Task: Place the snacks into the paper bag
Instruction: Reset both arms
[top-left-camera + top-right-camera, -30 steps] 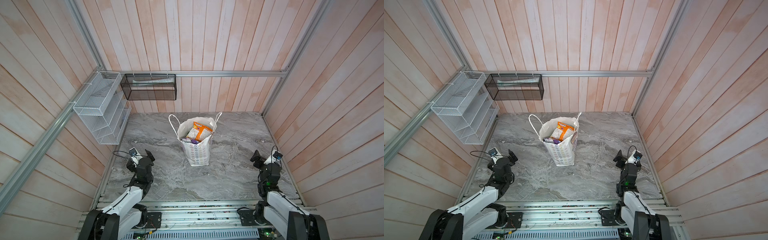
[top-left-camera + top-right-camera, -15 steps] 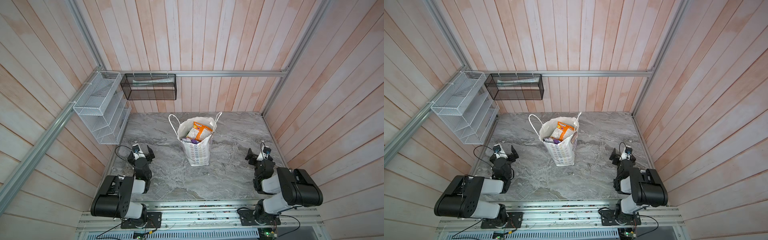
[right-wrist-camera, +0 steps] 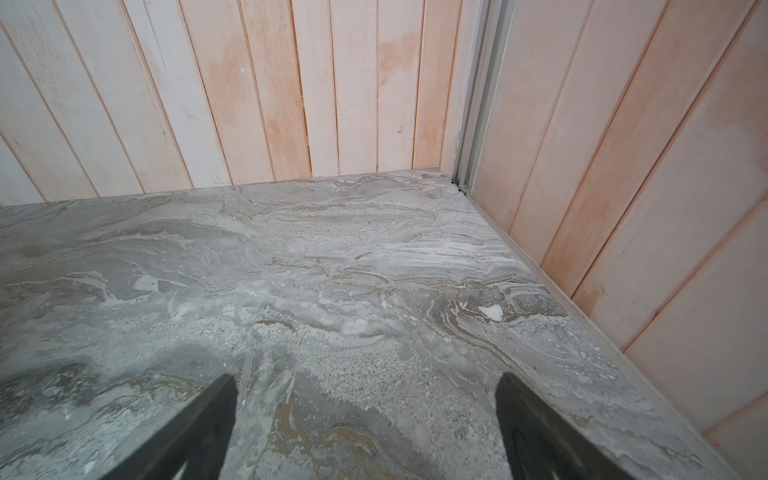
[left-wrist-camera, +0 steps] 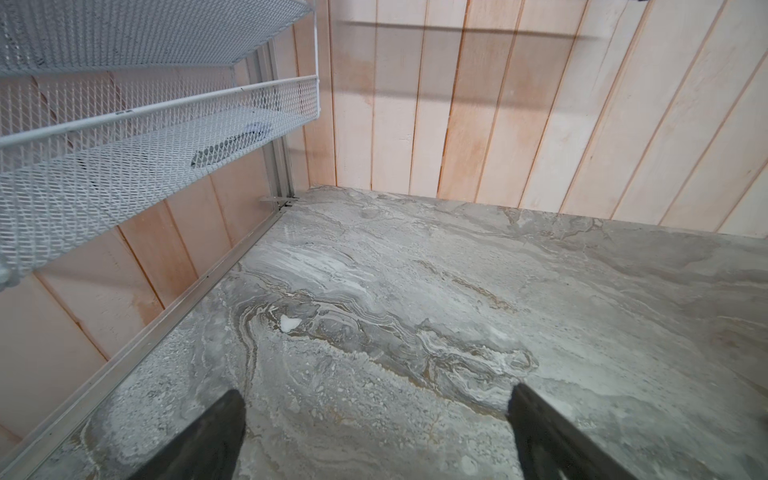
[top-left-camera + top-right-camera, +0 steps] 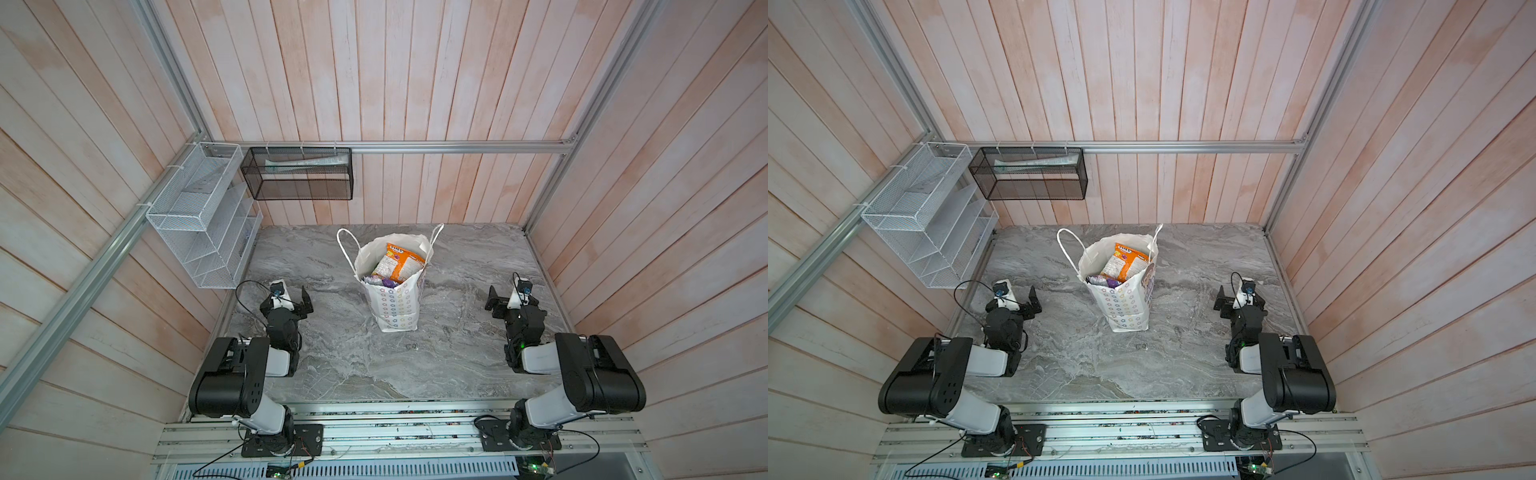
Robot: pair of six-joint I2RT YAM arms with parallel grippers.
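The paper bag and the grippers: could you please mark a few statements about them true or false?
1. The paper bag stands upright with an orange snack pouch inside. True.
2. The left gripper holds a snack. False: its jaws are open and empty.
3. The right gripper is open above bare tabletop. True.
4. The black mesh basket sits on the tabletop. False: it hangs from the rail above it.

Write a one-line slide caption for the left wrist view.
Open left gripper above the grey marble tabletop, white wire-mesh rack on the plank wall.
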